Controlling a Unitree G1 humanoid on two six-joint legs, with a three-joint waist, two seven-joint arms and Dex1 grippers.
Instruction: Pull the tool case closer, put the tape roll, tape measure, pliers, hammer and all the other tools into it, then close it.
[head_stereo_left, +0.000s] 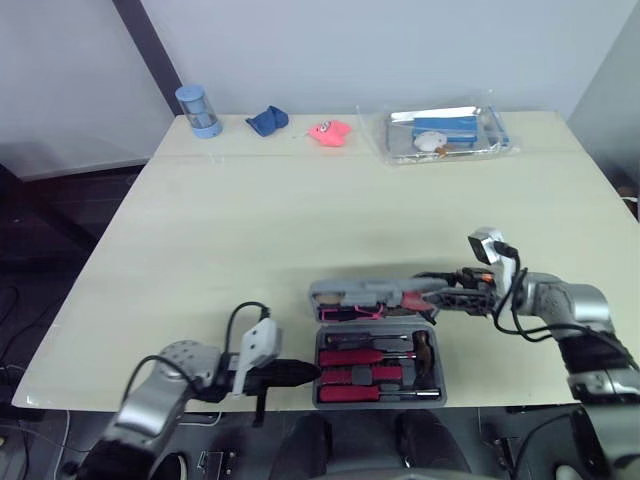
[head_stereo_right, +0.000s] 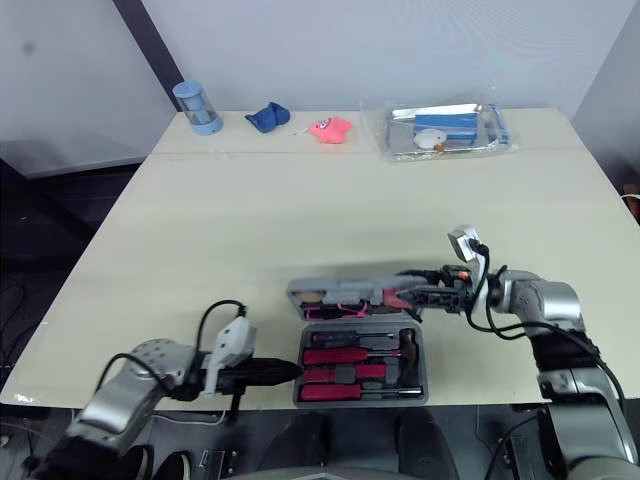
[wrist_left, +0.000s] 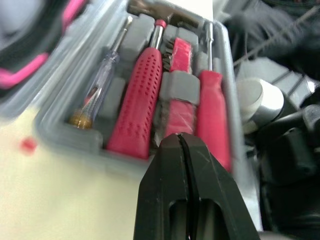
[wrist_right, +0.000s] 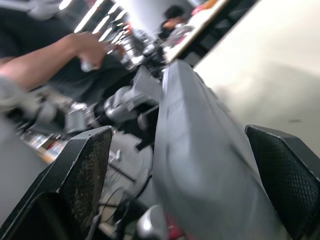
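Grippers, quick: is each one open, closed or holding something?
Left gripper: closed, empty, tip beside the tool case.
Right gripper: open, fingers either side of the lid.

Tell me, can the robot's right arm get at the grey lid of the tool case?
Probably yes. The right gripper is right at the grey lid, its open fingers on either side of the lid's edge, with nothing in between.
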